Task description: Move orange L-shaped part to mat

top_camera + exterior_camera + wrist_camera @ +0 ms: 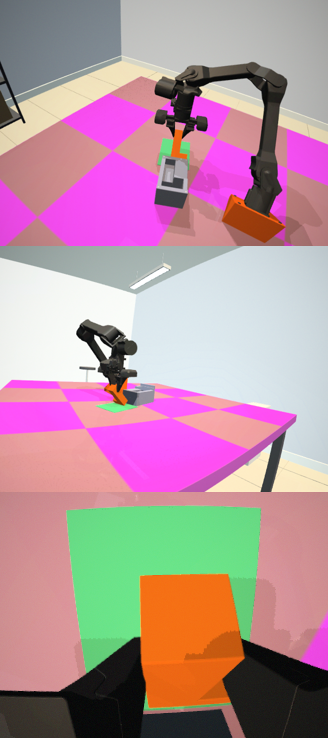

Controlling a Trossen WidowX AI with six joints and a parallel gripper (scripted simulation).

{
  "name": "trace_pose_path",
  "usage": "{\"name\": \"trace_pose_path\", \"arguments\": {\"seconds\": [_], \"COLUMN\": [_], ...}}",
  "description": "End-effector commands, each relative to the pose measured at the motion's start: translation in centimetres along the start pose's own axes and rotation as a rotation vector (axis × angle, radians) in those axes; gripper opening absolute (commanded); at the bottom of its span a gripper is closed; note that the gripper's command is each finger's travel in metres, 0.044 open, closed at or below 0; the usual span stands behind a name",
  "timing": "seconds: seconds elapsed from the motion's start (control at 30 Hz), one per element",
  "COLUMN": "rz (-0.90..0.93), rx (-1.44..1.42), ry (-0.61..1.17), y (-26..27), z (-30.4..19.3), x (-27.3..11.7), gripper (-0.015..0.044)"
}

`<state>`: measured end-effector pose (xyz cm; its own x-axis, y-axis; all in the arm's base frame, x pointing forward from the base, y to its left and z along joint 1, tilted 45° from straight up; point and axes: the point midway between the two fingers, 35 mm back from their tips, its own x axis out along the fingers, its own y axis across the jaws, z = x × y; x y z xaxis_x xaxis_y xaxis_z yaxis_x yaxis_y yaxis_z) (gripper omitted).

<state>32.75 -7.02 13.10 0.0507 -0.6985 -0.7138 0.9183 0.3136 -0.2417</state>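
Note:
The orange L-shaped part (176,144) (120,399) (187,617) is out of the pocket, steeply tilted, its L-shaped end low by the tray's far edge. My gripper (178,135) (115,387) (180,646) is shut on its raised end, one finger on each side. The green mat (166,144) (113,408) (110,552) lies under the part. In the exterior view the lower end overlaps the mat; whether it touches is hard to tell. The grey tray (169,198) (146,397) stands beside the mat, its pocket empty.
The tray's far edge is very close to the part's low end. The orange arm base (251,224) stands to the right in the top view. The table (169,457) has a pink and magenta checkered top. A dark shelf (13,99) is at the far left.

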Motion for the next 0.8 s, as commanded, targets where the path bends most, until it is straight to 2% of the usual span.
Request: {"name": "trace_pose_path", "arguments": {"seconds": [0.0,0.1,0.23,0.37,0.77], "rz": [0.0,0.002,0.008,0.013,0.026], "rx": [0.0,-0.001,-0.009,-0.019,-0.021], "ry": [0.0,0.0,-0.002,-0.01,-0.018], "y": [0.0,0.1,0.4,0.0,0.3], "z": [0.0,0.0,0.0,0.0,0.0], "x": [0.0,-0.6,-4.1,-8.7,-8.4], "gripper": [0.021,0.0289,0.0394,0.04,0.04]}}
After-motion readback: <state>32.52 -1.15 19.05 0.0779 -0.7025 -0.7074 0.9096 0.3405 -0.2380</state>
